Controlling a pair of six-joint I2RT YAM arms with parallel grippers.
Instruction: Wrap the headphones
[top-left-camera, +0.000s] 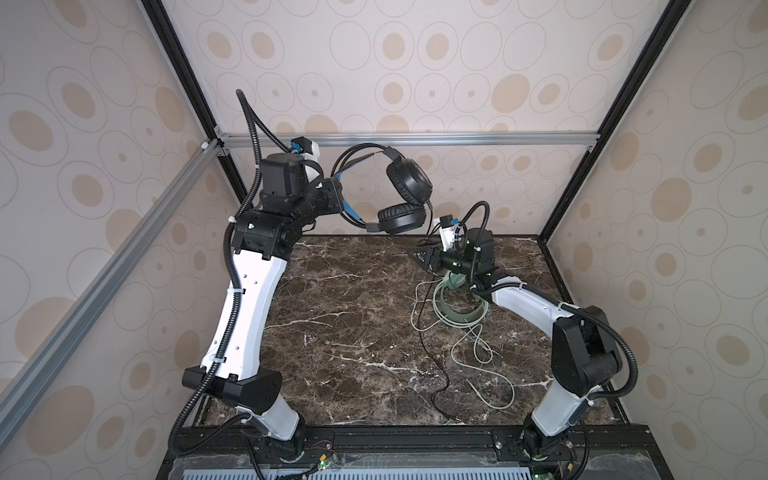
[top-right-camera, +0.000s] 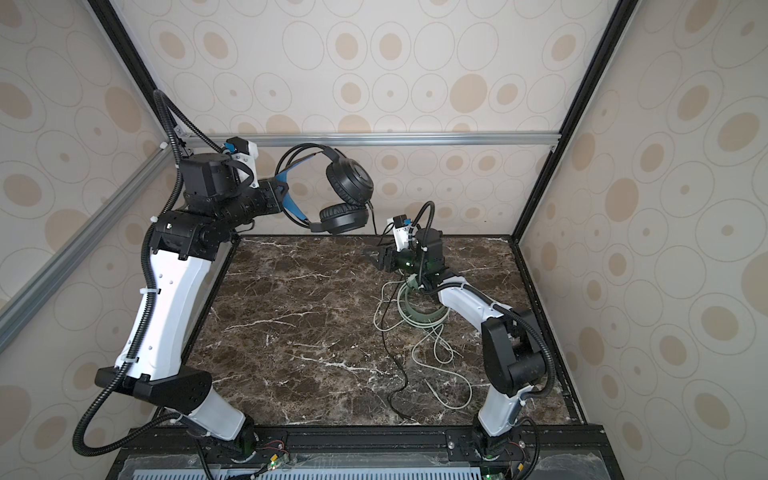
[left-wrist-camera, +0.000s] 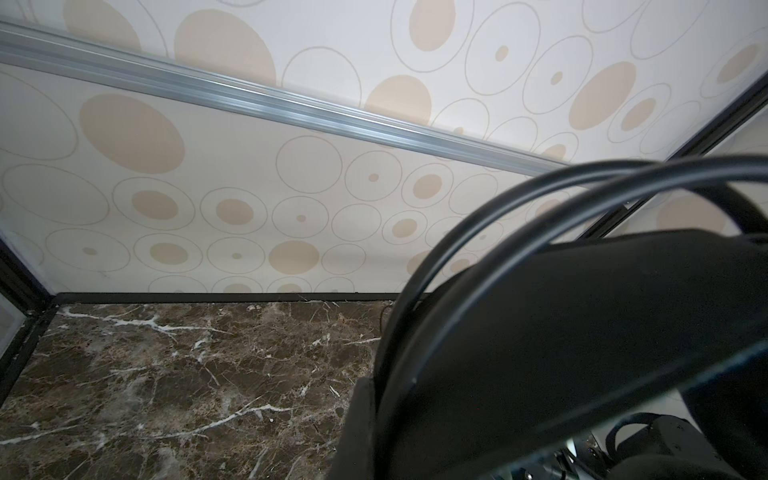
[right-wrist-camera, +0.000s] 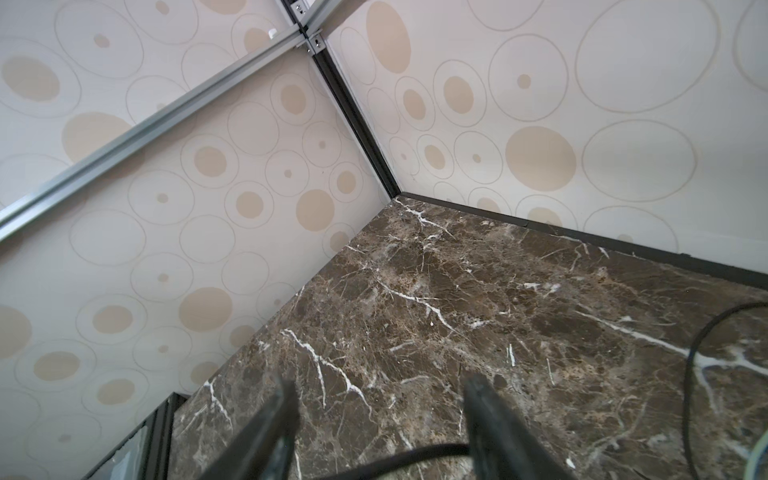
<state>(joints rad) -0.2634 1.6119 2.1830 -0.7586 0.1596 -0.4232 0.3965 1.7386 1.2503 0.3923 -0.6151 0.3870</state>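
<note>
Overhead, in both top views, the left claw (top-left-camera: 338, 195) (top-right-camera: 282, 191) is pressed together on the blue-lined headband of the black pair (top-left-camera: 409, 180) (top-right-camera: 348, 178). It holds that pair in the air above the back edge of the surface (top-left-camera: 340, 332) (top-right-camera: 291, 332). The band arcs away from the claw toward the right arm. One earcup faces outward and the other hangs below it with its cushion turned upward. In the left wrist view the band's two thin black hoops (left-wrist-camera: 457, 257) sweep close across the lens, and the claw itself is not clear there.

The black cable (top-left-camera: 434, 357) drops from the lower side of the upper earcup. It passes by the right claw (top-left-camera: 419, 257) (top-right-camera: 374, 255) and trails down the surface toward the front edge, where its plug lies flat. The right claw hovers well above the back right part of the surface, pointing toward the left arm. In the right wrist view its fingers (right-wrist-camera: 286, 399) stand spread apart around bare marble (right-wrist-camera: 498, 291). The black cable crosses low between them, and neither finger is seen pressing on it.

The mint pair (top-left-camera: 469, 318) (top-right-camera: 419, 318) lies on the surface, partly under the right arm. Its pale cable (top-left-camera: 512, 390) sprawls in loose loops beside it and toward the front. The black cable crosses those loops.
</note>
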